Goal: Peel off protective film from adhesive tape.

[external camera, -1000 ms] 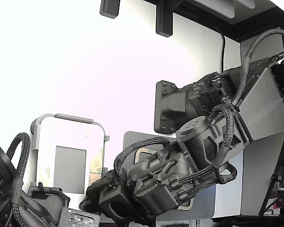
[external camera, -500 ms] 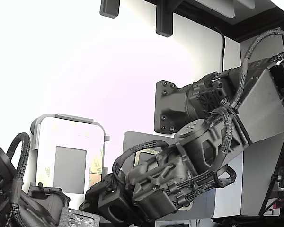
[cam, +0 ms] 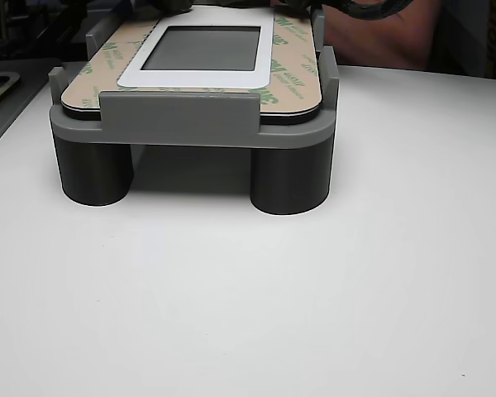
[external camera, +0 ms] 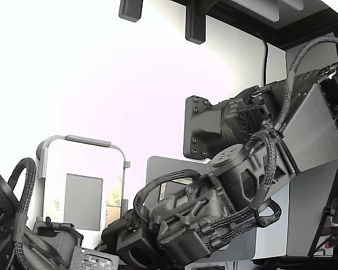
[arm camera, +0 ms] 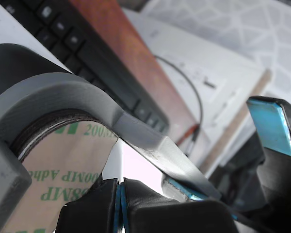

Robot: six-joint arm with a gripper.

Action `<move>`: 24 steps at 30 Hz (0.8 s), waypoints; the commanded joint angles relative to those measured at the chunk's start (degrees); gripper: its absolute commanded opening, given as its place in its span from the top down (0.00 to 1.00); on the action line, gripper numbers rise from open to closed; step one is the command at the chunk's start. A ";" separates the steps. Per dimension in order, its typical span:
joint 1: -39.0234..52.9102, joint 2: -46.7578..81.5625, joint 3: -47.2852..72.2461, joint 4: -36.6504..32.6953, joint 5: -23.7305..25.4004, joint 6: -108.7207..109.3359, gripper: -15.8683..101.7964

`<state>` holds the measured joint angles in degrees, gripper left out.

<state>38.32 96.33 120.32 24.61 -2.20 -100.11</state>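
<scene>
The black cable-wrapped arm's gripper [external camera: 115,239] is down at the near corner of the grey 3D-printed fixture [cam: 178,124], which carries the flat light panel with a small grey rectangle [cam: 202,47] on its four stubby legs over the white table [cam: 314,314]. In the wrist view two dark jaws with blue pad liners sit pressed together just below the fixture's curved grey rim [arm camera: 87,104], only a thin blue seam between them; whether anything is pinched in that seam cannot be told, since it is too thin to resolve. A second blue-faced pad [arm camera: 270,125] sits well apart to one side, so the exact finger arrangement is unclear. The pale tan protective film with green printed logos [arm camera: 63,170] is lying flat on the panel, right beside the closed jaws, edge tucked under the fixture rim. The other view shows the same green-logo liner [cam: 293,62] flat along the panel's borders, with no lifted corner, curl or free tail visible. Judgement: the peel hasn't visibly started; this looks like the corner-grab stage. Left to do: confirm a grip on the film edge, pull it up and back along the strip, and clear it from the panel. A black keyboard [arm camera: 77,53] and a reddish-brown board [arm camera: 136,63] sit behind, irrelevant.
</scene>
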 commanded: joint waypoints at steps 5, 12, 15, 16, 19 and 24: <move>-0.09 1.05 -2.29 0.09 0.26 0.18 0.95; 0.00 0.62 -2.90 0.53 0.26 0.18 0.95; 0.00 0.62 -2.72 0.44 0.26 0.18 0.95; 0.00 0.62 -2.72 0.44 0.26 0.18 0.95; 0.00 0.62 -2.81 0.44 0.35 0.18 0.95; 0.00 1.05 -1.67 0.00 0.44 0.18 0.95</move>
<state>38.67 95.98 119.44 25.22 -1.85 -99.93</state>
